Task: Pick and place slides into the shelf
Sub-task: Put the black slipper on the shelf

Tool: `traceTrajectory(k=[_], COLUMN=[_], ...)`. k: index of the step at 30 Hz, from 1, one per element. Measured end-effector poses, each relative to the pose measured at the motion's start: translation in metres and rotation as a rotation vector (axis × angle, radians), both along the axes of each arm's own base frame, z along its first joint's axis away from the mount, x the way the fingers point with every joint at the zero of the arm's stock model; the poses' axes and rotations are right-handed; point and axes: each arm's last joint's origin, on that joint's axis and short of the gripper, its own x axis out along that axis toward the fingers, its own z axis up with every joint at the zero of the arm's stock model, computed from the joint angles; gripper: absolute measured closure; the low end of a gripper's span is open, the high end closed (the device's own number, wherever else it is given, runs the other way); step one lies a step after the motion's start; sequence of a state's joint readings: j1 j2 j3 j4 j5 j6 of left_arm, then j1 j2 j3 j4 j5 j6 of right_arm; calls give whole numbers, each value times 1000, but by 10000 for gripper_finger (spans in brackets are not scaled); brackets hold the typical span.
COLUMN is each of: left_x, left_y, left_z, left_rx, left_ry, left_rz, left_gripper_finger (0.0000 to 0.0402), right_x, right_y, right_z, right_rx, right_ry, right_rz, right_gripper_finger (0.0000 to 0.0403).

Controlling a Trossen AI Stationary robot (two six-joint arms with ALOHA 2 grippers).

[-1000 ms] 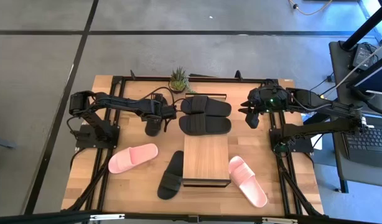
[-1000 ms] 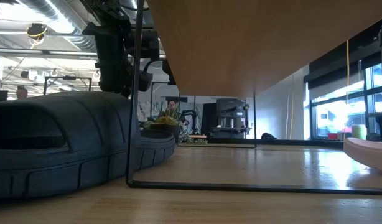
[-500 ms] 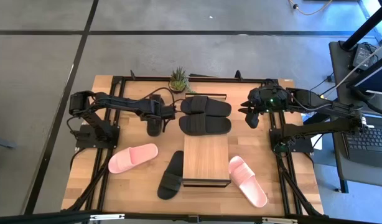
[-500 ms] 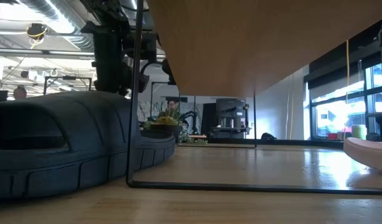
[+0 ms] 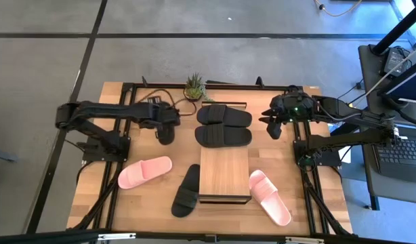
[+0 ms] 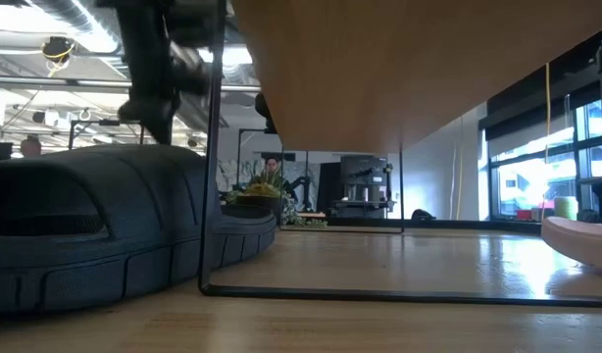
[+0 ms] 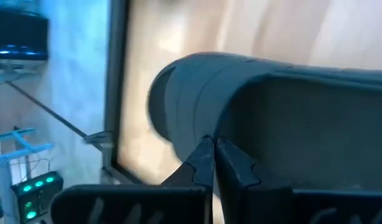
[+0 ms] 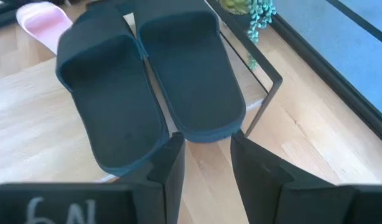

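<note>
My left gripper [image 5: 167, 126] is shut over a black slide [image 5: 166, 137] that is rising with it off the table left of the shelf [image 5: 225, 173]. In the left wrist view its joined fingertips [image 7: 209, 148] stand before that slide's strap [image 7: 197, 87]. Two black slides [image 5: 223, 116] [image 5: 223, 136] lie side by side on top of the shelf at its far end. My right gripper [image 5: 272, 129] hovers open to their right, with nothing between its fingers [image 8: 206, 155]. On the table there are also a pink slide [image 5: 145, 171], a black slide [image 5: 186, 191] and a second pink slide [image 5: 269, 196]. My left gripper has its shut fingertips at the edge of the black slide's strap [image 7: 211, 132]. The slide is held.
A small potted plant [image 5: 194, 87] stands at the table's far edge. A thin black wire frame [image 8: 267, 93] runs along the long side of the farther slide on the shelf. In the low view the shelf's plank [image 6: 379, 69] spans overhead, with a black slide [image 6: 85, 230] close on the left.
My left gripper has shut. It has drawn back toward the table's left edge and risen a little, and the arm has folded back with it. My right gripper has kept still.
</note>
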State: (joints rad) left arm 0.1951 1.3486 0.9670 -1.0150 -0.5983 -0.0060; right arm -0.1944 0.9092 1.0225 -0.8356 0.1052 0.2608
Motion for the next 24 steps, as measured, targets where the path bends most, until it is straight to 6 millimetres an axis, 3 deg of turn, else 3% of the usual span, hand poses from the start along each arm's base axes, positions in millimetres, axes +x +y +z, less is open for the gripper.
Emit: traceTrajectory(k=[6,13,18,24], left_x=[-17,-23,-14,7], left_y=[-1,-4,-4,-5], left_z=[49,101,133,162], left_rx=[82,187,305,468], left_ry=[-233,-505,-671,-815], left_rz=[68,83,17,-134], left_gripper_finger=[401,401,401,401], right_x=[6,16,23,35], right_y=[-1,-3,-5,-7], right_z=[7,26,45,51], right_rx=[-24,-64,36,40], right_ry=[-95,-311,-559,-665], right_rz=[4,2,-71,-72], right_gripper_finger=[272,272,272,272])
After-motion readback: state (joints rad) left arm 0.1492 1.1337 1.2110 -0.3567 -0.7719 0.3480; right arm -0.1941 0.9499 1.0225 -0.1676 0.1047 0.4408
